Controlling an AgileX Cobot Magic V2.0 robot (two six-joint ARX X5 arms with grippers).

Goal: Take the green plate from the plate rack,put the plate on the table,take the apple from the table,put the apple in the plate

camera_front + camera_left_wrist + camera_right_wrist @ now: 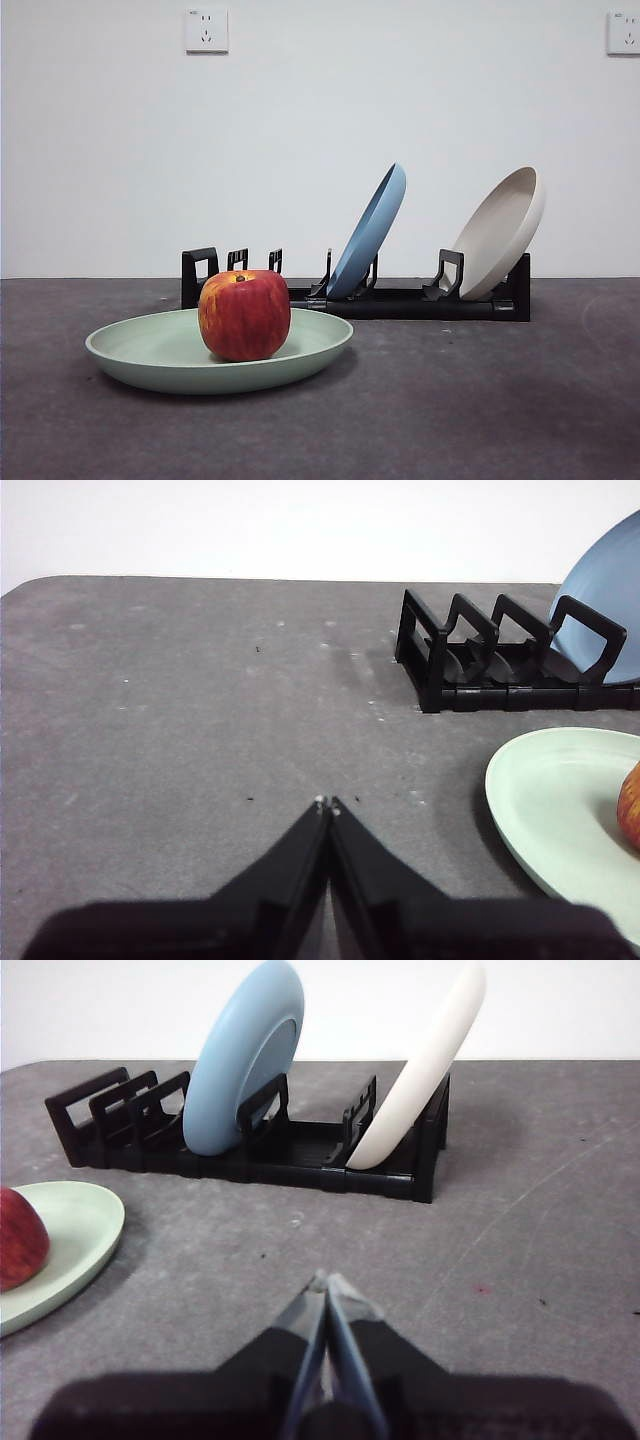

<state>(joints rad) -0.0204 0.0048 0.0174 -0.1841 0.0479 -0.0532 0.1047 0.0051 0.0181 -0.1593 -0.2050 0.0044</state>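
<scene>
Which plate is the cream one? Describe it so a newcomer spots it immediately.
Find the long black plate rack at the back of the dark grey table. Two plates lean in it: the blue plate near the middle, and the cream-white plate at the end farthest from the green plate that holds the apple. It is the only off-white one.

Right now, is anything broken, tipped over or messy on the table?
Nothing stands out. The apple sits upright in the green plate, which lies flat on the table. The blue plate and cream plate lean in the plate rack as they should. Both grippers are shut and hold nothing.
</scene>
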